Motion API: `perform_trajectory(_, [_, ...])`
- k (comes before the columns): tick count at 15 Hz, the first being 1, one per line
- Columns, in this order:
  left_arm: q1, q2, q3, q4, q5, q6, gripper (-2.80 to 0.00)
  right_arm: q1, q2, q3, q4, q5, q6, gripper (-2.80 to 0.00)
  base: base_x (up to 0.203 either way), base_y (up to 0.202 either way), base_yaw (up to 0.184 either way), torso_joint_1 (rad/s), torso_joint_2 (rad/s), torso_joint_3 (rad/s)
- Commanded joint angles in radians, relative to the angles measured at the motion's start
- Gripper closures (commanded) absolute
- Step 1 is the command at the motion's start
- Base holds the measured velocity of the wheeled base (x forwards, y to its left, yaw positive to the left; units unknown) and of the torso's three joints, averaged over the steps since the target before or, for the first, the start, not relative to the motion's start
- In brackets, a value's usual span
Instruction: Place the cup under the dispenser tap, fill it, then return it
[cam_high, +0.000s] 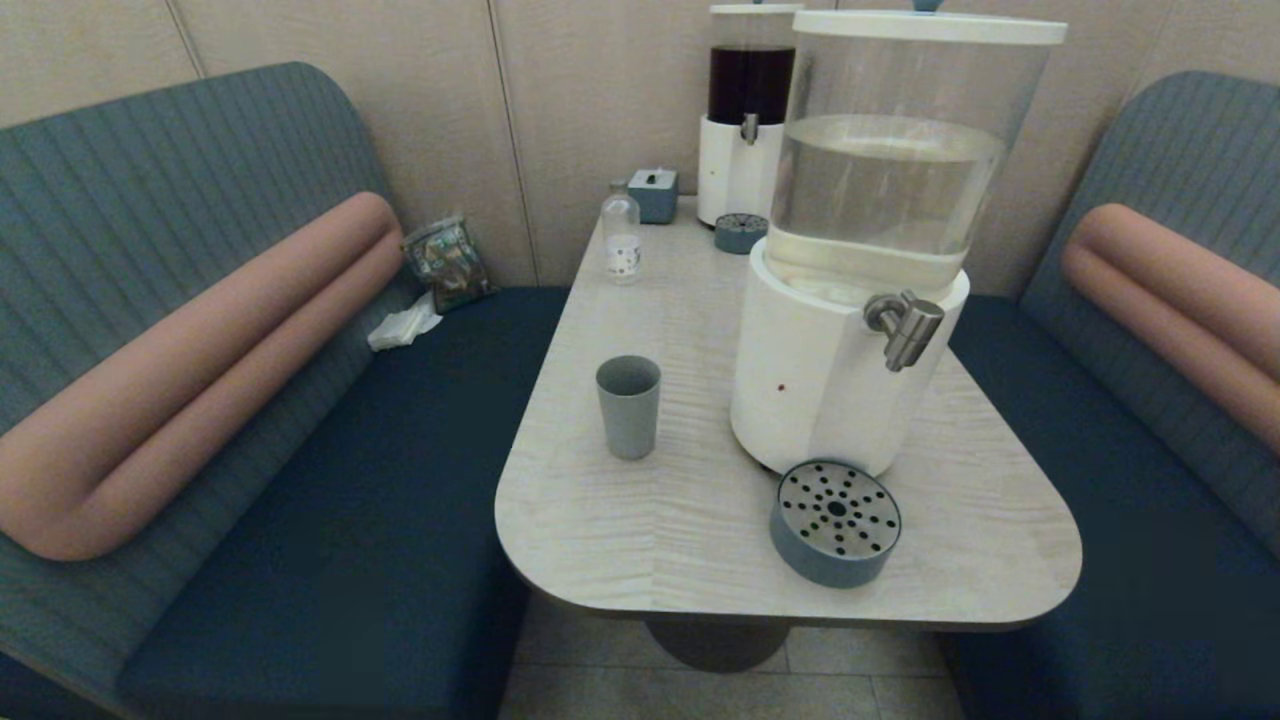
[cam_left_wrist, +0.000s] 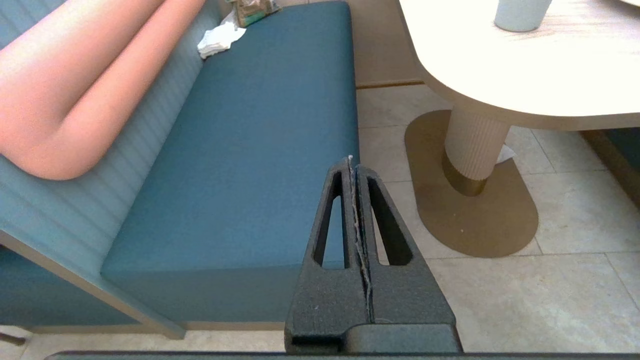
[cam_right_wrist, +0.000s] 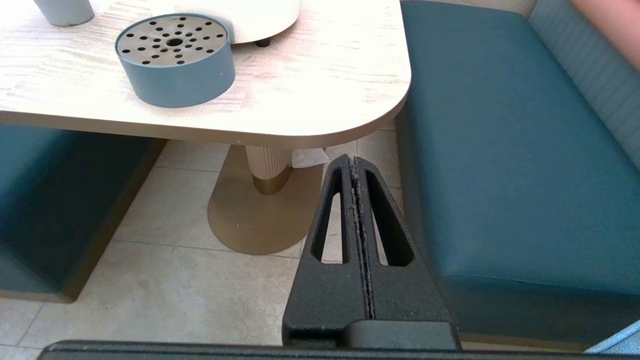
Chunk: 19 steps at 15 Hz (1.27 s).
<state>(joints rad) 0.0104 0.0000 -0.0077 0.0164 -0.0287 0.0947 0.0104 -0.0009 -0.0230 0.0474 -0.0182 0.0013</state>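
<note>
**Both grippers parked below the table, cup untouched**

Left gripper (cam_left_wrist: 356, 165) hangs low beside the left bench seat (cam_left_wrist: 260, 150), fingers pressed together with nothing between them. Right gripper (cam_right_wrist: 354, 162) hangs low by the right bench seat (cam_right_wrist: 500, 150), fingers likewise pressed together and empty. Neither arm appears in the head view.

In the centre of the head view, the cup (cam_high: 629, 406) stands upright on the table (cam_high: 650, 540), long axis vertical, mouth upward, left of the large dispenser (cam_high: 830, 390) and apart from it. The tap (cam_high: 908, 328) projects from the white base toward the lower right, nozzle pointing down. A round drip tray (cam_high: 836, 521) sits just before the base, lower in the frame than the tap. A small clear bottle (cam_high: 621, 240) stands farther back.
</note>
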Motion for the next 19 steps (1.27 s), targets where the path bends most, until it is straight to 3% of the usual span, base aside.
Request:
perform_trajectory(1, [0.0,0.003,0.0,0.0,0.0,0.0,0.0,0.0,-0.002,0.0,0.0,0.0,0.0,0.0,0.0,0.0,0.0,0.0,0.0,0.0])
perform_trajectory(19, [0.0,0.003,0.0,0.0,0.0,0.0,0.0,0.0,-0.002,0.0,0.0,0.0,0.0,0.0,0.0,0.0,0.0,0.0,0.0,0.0])
